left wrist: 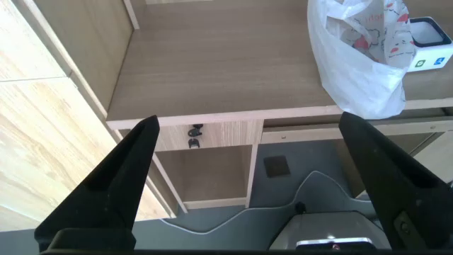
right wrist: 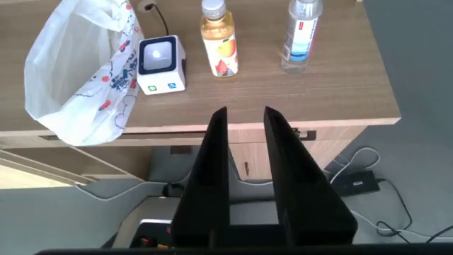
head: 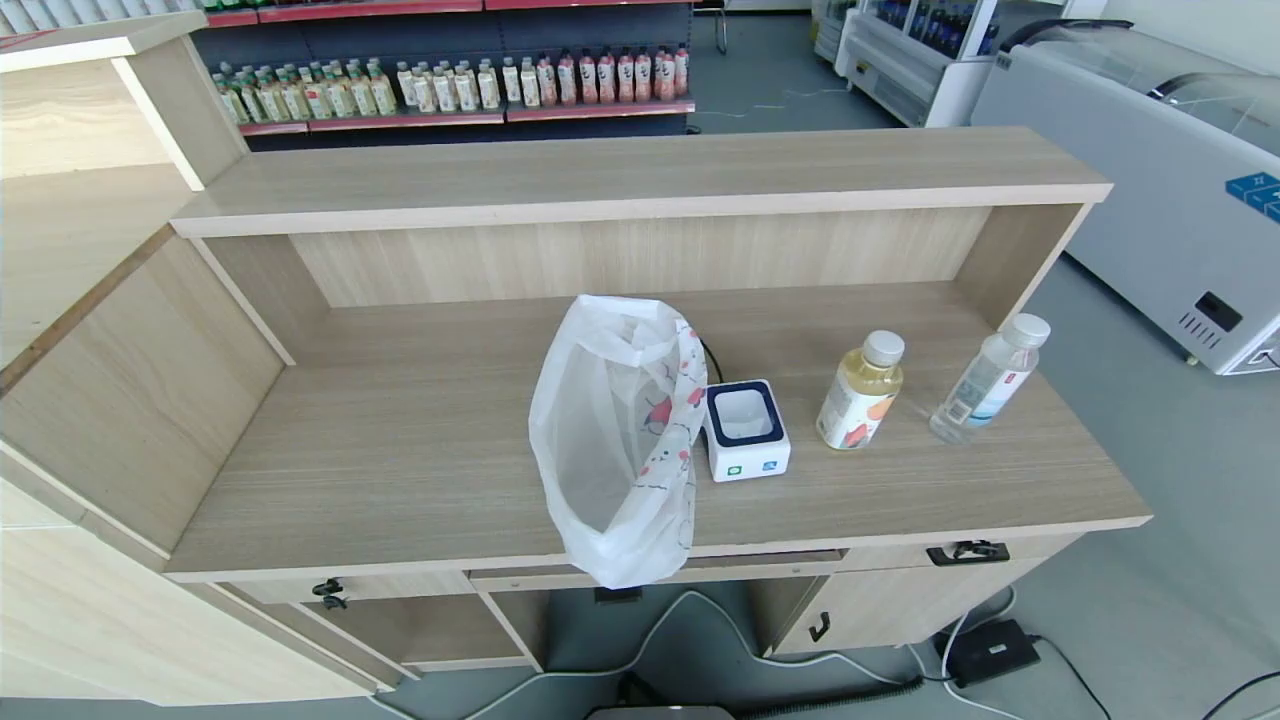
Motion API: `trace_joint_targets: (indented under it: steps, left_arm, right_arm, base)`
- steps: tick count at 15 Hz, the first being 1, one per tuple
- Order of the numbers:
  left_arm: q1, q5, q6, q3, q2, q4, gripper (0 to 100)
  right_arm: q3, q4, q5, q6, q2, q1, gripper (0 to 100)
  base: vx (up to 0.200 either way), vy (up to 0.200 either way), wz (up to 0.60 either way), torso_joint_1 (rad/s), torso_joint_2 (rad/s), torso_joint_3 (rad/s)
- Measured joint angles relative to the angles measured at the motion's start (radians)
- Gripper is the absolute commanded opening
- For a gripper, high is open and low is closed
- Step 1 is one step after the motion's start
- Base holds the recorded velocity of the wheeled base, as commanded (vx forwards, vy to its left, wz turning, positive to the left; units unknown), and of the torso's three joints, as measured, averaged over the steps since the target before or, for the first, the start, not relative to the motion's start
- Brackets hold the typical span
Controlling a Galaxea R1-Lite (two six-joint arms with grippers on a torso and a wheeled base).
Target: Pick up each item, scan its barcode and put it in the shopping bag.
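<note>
Setting: retail shop, checkout area.

- Checkout counter: a wood-grain tabletop (head: 400, 450) is sitting behind a raised customer ledge (head: 640, 170).
- Barcode scanner (head: 747, 430): a small white cube is standing mid-tabletop, with a black cable (head: 712, 360) running off behind it.
- Shopping bag (head: 610, 440): thin white plastic, standing open and touching the scanner's side.
- Goods: a juice bottle (head: 860, 392) and a water bottle (head: 985, 380) are standing upright on the right part of the tabletop.
- Shelving: red-edged shelves (head: 400, 120) across the aisle are carrying tight rows of drink bottles (head: 450, 88).
- Refrigeration: a glass-lidded chest freezer (head: 1150, 150) and a glass-fronted cooler (head: 920, 40) are standing along the right side.
</note>
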Motion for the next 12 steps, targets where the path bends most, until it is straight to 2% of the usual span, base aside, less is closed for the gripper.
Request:
trace_joint_targets:
  steps: [2,4,7,12]
  left_arm:
    - [0.000,0.000,0.000,0.000,0.000,0.000,100]
    - [0.000,0.000,0.000,0.000,0.000,0.000,100]
    - [0.000,0.000,0.000,0.000,0.000,0.000,100]
    - [0.000,0.000,0.000,0.001,0.000,0.000,100]
  right_arm:
    - [-0.028,-0.076,0.053,-0.020,0.149,0.007,100]
    - [-0.032,-0.180,0.050,-0.060,0.311,-0.011,100]
    - [-0.004,-0.455,0.042,-0.123,0.556,-0.026,100]
    - [0.038,-0.884,0.008,-0.141,0.968,-0.012,100]
  base:
    - [0.000,0.000,0.00,0.000,0.00,0.000]
    - [0.000,0.000,0.00,0.000,0.00,0.000]
    - [0.000,0.000,0.00,0.000,0.00,0.000]
    - [0.000,0.000,0.00,0.000,0.00,0.000]
